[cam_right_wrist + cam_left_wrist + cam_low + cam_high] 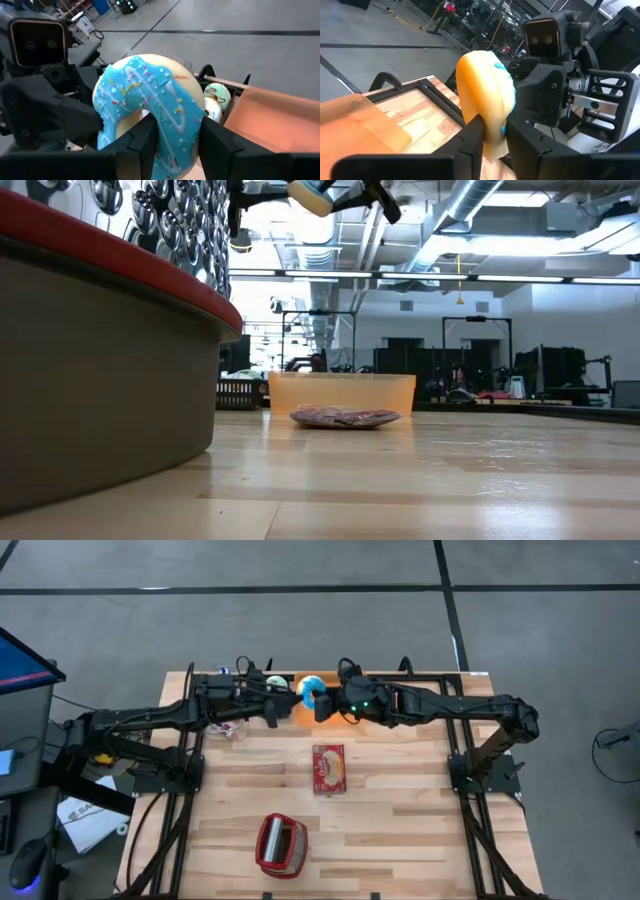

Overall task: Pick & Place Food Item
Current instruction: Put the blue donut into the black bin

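A donut with blue icing and sprinkles hangs in the air over the far middle of the table, between both arms. In the left wrist view the donut shows edge-on; in the right wrist view its iced face shows. My left gripper comes from the table's left and my right gripper from the right; both are shut on it. Below stands an orange bin with other iced donuts beside it. My left gripper pinches the donut's rim between its two fingers, one on the iced face and one on the plain face. The fingers reach in level from the table's left. The donut stands on edge, clear of the bin. My right gripper holds the part of the ring nearest its wrist between its two fingers, coming from the table's right and slanting slightly down. Whether one finger is in the hole, I cannot tell. The donut stands on edge, lifted clear.
A red food packet lies flat at the table's middle. A red-rimmed metal basket sits near the front edge and fills the low view's left. Black frame rails run along both table sides.
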`<action>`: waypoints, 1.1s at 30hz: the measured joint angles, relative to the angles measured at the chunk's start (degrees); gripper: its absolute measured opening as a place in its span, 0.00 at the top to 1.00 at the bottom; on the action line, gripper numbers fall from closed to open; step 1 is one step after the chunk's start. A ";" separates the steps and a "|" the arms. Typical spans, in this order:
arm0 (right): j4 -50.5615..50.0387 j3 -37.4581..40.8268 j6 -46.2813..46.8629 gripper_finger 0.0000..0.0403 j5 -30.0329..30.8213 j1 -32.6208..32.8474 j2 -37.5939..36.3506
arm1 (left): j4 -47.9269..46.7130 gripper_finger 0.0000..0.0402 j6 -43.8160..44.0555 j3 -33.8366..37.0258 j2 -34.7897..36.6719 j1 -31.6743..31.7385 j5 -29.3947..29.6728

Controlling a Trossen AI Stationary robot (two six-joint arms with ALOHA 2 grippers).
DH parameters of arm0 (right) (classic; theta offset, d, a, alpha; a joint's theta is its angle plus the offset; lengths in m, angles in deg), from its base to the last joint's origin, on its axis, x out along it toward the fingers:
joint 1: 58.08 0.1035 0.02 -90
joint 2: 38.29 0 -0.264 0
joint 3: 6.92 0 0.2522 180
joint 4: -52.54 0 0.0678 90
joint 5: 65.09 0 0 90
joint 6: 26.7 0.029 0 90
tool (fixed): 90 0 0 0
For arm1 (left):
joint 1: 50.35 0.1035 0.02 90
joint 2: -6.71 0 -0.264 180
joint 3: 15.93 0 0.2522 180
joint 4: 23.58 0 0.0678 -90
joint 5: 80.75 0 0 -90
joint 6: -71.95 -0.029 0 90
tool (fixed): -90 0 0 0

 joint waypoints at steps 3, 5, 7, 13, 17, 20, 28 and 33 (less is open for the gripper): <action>0.79 0.00 -0.78 0.71 -0.13 0.00 0.00 | 0.04 0.86 0.06 0.00 0.00 0.00 0.02; 0.85 0.00 -0.84 0.71 -0.16 0.00 0.00 | 0.04 0.88 0.06 0.00 0.00 0.00 0.02; 0.87 0.00 -0.82 0.70 -0.24 0.06 0.00 | 0.02 0.90 0.03 0.00 0.00 0.00 0.06; 2.19 0.00 -0.68 0.64 -0.26 0.95 0.00 | -0.12 0.89 -0.24 0.00 0.66 0.00 1.55; 2.38 0.00 0.29 0.58 -0.52 1.22 0.00 | -1.90 0.88 -1.10 0.05 1.76 0.88 3.24; 2.36 0.00 0.81 0.55 -0.60 1.57 0.00 | -3.80 0.88 -1.74 0.04 3.15 2.28 4.02; 2.33 0.00 2.21 0.53 -0.78 3.13 0.00 | -13.90 0.89 -6.81 0.04 8.52 5.69 4.61; -0.51 0.00 3.65 0.54 -0.76 5.08 0.00 | -28.44 0.87 -14.04 0.02 12.35 7.81 0.49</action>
